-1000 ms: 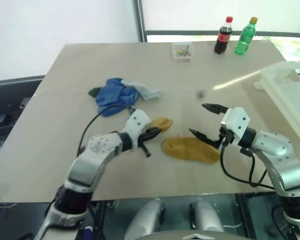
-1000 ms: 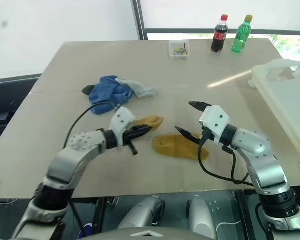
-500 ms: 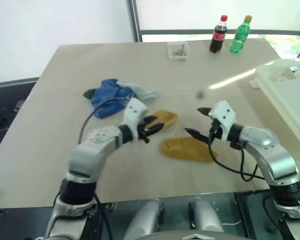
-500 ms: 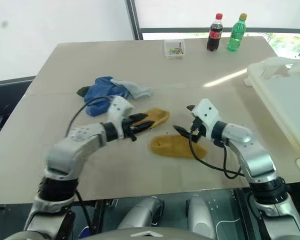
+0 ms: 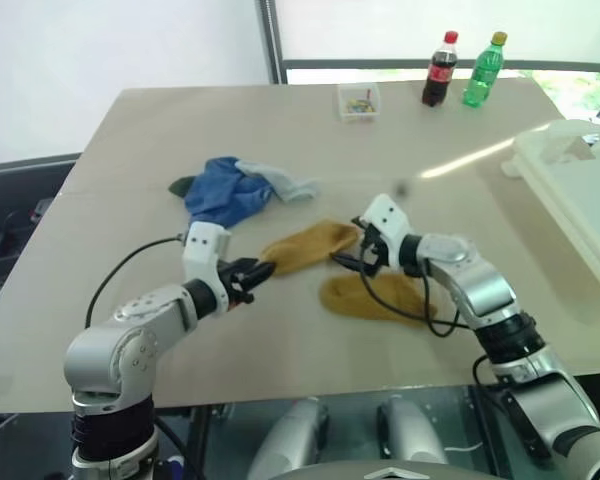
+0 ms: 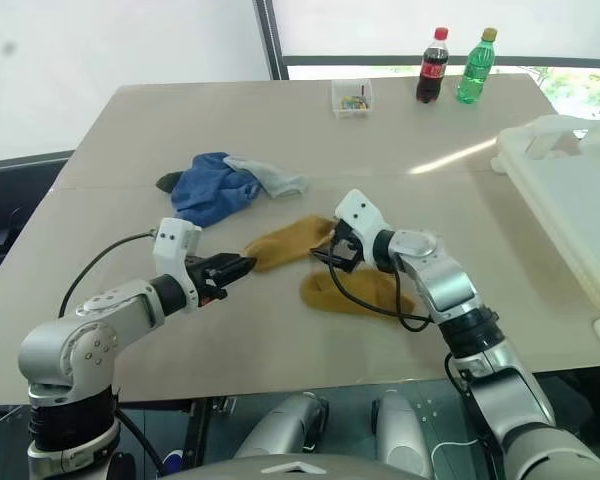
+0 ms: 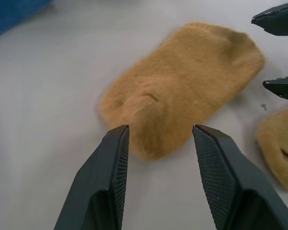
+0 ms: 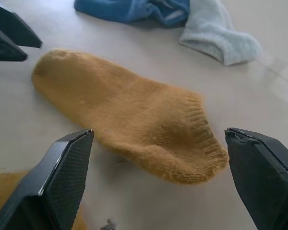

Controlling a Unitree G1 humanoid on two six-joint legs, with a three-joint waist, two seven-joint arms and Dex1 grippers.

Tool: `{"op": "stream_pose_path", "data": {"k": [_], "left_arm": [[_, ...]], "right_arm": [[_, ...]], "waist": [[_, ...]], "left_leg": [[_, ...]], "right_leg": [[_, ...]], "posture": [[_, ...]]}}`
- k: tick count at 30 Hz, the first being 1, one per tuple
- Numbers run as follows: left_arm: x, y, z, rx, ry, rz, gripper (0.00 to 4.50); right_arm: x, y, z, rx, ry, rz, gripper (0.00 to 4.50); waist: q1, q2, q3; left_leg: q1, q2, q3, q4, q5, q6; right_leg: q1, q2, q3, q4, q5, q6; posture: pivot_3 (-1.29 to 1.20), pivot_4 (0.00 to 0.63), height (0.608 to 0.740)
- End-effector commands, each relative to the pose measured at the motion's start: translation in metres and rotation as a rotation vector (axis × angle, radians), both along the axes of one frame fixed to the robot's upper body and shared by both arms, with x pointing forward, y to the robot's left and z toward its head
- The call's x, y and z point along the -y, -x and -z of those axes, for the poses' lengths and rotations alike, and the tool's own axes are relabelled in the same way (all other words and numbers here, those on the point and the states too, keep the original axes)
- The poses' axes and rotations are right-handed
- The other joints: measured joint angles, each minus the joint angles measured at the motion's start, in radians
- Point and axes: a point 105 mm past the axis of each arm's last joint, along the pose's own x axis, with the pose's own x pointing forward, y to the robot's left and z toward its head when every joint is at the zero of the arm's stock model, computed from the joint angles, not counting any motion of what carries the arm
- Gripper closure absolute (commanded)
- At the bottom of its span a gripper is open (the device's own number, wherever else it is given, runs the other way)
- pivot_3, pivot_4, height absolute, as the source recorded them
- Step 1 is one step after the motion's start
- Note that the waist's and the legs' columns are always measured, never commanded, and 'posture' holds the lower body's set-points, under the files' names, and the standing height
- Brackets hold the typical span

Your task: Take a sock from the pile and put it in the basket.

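Mustard-yellow knitted sock (image 5: 308,246) lies flat mid-desk between the spread-jawed left gripper (image 5: 261,269) and right gripper (image 5: 352,250), a second yellow sock (image 5: 375,297) beside it; blue-grey sock pile (image 5: 238,187) behind, white plastic basket (image 5: 580,190) at the desk's right edge.

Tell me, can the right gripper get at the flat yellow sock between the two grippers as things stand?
Probably yes. The right gripper is open at one end of the sock, nothing lies between them, and the left gripper sits at the far end.
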Motion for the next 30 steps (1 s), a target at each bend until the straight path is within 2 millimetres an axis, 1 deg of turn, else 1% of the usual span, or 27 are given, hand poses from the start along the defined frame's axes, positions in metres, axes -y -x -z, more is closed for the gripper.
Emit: {"op": "stream_pose_path", "data": {"k": [1,3,4,6,8,9,10,13,14,15,18,20,21,22,23,25,26,28,30], "left_arm": [[-0.006,-0.002,0.003,0.016,-0.014,-0.038,2.3],[-0.005,-0.004,0.006,0.013,-0.009,-0.056,2.3],[-0.002,-0.004,0.008,0.012,-0.004,-0.046,2.03],[0.0,-0.006,0.009,0.012,0.01,-0.055,1.44],[0.001,-0.007,0.009,0.018,0.005,-0.062,0.65],[0.001,-0.007,0.009,0.02,-0.004,-0.06,0.17],[0.0,-0.007,0.01,0.019,-0.014,-0.064,0.06],[0.0,-0.008,0.014,0.019,-0.038,-0.062,0.06],[0.0,-0.009,0.014,0.021,-0.045,-0.057,0.0],[0.001,-0.01,0.016,0.018,-0.043,-0.063,0.0],[0.004,-0.015,0.02,0.012,-0.037,-0.079,0.75],[0.009,-0.016,0.022,0.014,-0.019,-0.075,1.62],[0.011,-0.017,0.023,0.015,-0.008,-0.073,2.12],[0.014,-0.018,0.023,0.016,0.006,-0.072,2.51],[0.015,-0.019,0.023,0.02,0.017,-0.071,3.06],[0.019,-0.02,0.019,0.035,0.049,-0.061,3.8],[0.021,-0.02,0.016,0.045,0.068,-0.056,4.41],[0.028,-0.02,0.001,0.096,0.141,-0.014,4.47],[0.037,-0.015,-0.014,0.138,0.217,0.061,4.47]], "right_arm": [[-0.001,-0.012,-0.013,0.006,-0.046,0.033,0.0],[-0.003,-0.015,-0.012,-0.028,-0.063,0.036,0.0],[-0.004,-0.017,-0.011,-0.039,-0.062,0.037,0.0],[-0.004,-0.019,-0.006,-0.047,-0.036,0.036,0.0],[-0.004,-0.02,-0.002,-0.053,-0.019,0.034,0.0],[-0.004,-0.02,-0.001,-0.055,-0.015,0.033,0.0],[-0.004,-0.021,0.0,-0.057,-0.013,0.033,0.0],[-0.002,-0.024,0.002,-0.045,-0.017,0.044,0.0],[-0.002,-0.025,0.003,-0.042,-0.018,0.051,0.52],[-0.001,-0.025,0.004,-0.043,-0.022,0.052,0.85],[-0.002,-0.025,0.005,-0.044,-0.026,0.046,2.27],[-0.001,-0.024,0.006,-0.043,-0.029,0.047,3.21],[-0.001,-0.023,0.006,-0.042,-0.03,0.048,3.75],[0.0,-0.024,0.005,-0.039,-0.035,0.054,4.16],[0.001,-0.024,0.004,-0.036,-0.042,0.06,4.5],[0.004,-0.024,-0.002,-0.028,-0.064,0.071,4.5],[0.004,-0.023,-0.005,-0.023,-0.076,0.073,4.5],[0.007,-0.019,-0.017,-0.007,-0.12,0.071,4.5],[0.011,-0.013,-0.03,0.006,-0.174,0.06,4.5]], "waist": [[-0.003,0.0,0.0],[-0.002,0.0,0.0],[-0.002,0.0,0.0],[-0.001,0.0,0.0],[-0.001,0.0,0.0],[-0.002,0.0,0.0],[-0.002,0.0,0.0],[-0.004,0.0,0.0],[-0.004,0.0,0.0],[-0.003,0.0,0.0],[-0.002,0.001,0.0],[-0.001,0.001,0.0],[-0.001,0.001,0.0],[-0.001,0.0,0.0],[-0.001,0.0,-0.001],[-0.001,0.0,-0.001],[-0.001,0.0,-0.001],[-0.001,0.0,0.0],[-0.001,0.0,0.0]], "left_leg": [[0.0,0.0,0.0,0.0,0.0,0.0],[0.0,0.0,0.0,0.0,0.0,0.0],[0.0,0.0,0.0,0.0,0.0,0.0],[0.0,0.0,0.0,0.0,0.0,0.0],[0.0,0.0,0.0,0.0,0.0,0.0],[0.0,0.0,0.0,0.0,0.0,0.0],[0.0,0.0,0.0,0.0,0.0,0.0],[0.0,0.0,0.0,0.0,0.0,0.0],[0.0,0.0,0.0,0.0,0.0,0.0],[0.0,0.0,0.0,0.0,0.0,0.0],[0.001,0.0,0.0,0.0,0.0,0.0],[0.001,0.0,0.0,0.0,0.0,0.0],[0.001,0.0,0.0,0.0,0.0,0.0],[0.001,0.0,0.0,0.0,0.0,0.0],[0.001,0.0,0.0,0.0,0.0,0.0],[0.001,0.0,0.0,0.0,0.0,0.0],[0.0,0.0,0.0,0.0,0.0,0.0],[0.0,0.0,0.0,0.0,0.0,0.0],[0.0,0.0,0.0,0.0,0.0,0.0]], "right_leg": [[0.0,0.0,0.0,0.0,0.0,0.0],[0.0,0.0,0.0,0.0,0.0,0.0],[0.0,0.0,0.0,0.0,0.0,0.0],[0.0,0.0,0.0,0.0,0.0,0.0],[0.0,0.0,0.0,0.0,0.0,0.0],[0.0,0.0,0.0,0.0,0.0,0.0],[0.0,0.0,0.0,0.0,0.0,0.0],[0.0,0.0,0.0,0.0,0.0,0.0],[0.0,0.0,0.001,0.0,0.0,0.0],[0.0,0.0,0.001,0.0,0.0,0.0],[0.0,0.0,0.001,0.0,0.0,0.0],[0.0,0.0,0.0,0.0,0.0,0.0],[0.0,0.0,0.0,0.0,0.0,0.0],[0.0,0.0,0.0,0.0,0.0,0.0],[0.0,0.0,0.0,0.0,0.0,0.0],[0.0,0.0,0.0,0.0,0.0,0.0],[0.0,0.0,0.0,0.0,0.0,0.0],[0.0,0.0,0.0,0.0,0.0,0.0],[0.0,0.0,0.0,0.0,0.0,0.0]], "posture": [[0.0,0.15,0.74],[0.0,0.15,0.74],[0.0,0.15,0.74],[0.0,0.15,0.74],[0.0,0.15,0.74],[0.0,0.15,0.74],[0.0,0.15,0.74],[0.0,0.15,0.74],[0.0,0.15,0.74],[0.0,0.15,0.74],[0.0,0.15,0.74],[0.0,0.15,0.74],[0.0,0.15,0.74],[0.0,0.15,0.74],[0.0,0.15,0.74],[0.0,0.15,0.74],[0.0,0.15,0.74],[0.0,0.15,0.74],[0.0,0.15,0.74]]}}
